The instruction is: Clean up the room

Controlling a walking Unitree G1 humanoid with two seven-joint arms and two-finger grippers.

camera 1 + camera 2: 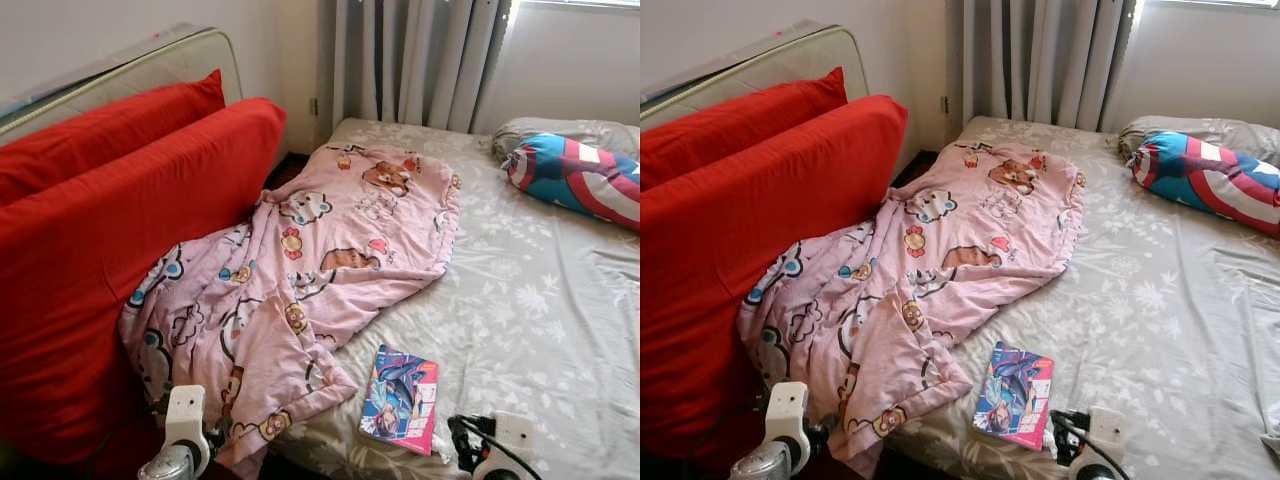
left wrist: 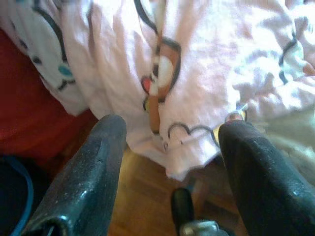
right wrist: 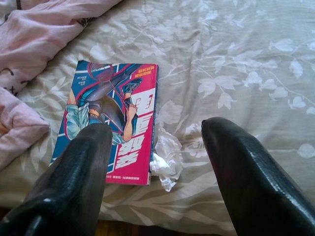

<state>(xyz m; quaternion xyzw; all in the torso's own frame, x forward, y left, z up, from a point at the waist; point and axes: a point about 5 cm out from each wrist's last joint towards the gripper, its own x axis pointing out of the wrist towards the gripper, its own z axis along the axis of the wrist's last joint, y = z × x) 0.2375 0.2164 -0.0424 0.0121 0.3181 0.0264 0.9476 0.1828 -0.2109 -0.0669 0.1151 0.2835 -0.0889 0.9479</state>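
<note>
A pink cartoon-print blanket (image 1: 310,270) lies crumpled across the left side of the bed, and its lower end hangs over the near edge. A colourful comic book (image 1: 400,398) rests flat on the grey floral sheet near that edge, with a crumpled white tissue (image 3: 165,160) touching its side. My left gripper (image 2: 170,147) is open, low beside the hanging blanket corner (image 2: 197,64) and holding nothing. Open too, my right gripper (image 3: 157,147) hovers just short of the book (image 3: 110,118) and tissue.
Two big red cushions (image 1: 110,260) lean against the wall on the left, pressed to the blanket. A star-and-stripes bolster (image 1: 580,180) and a grey pillow lie at the bed's far right. Curtains (image 1: 410,60) hang behind. Wooden floor (image 2: 142,196) shows below the blanket.
</note>
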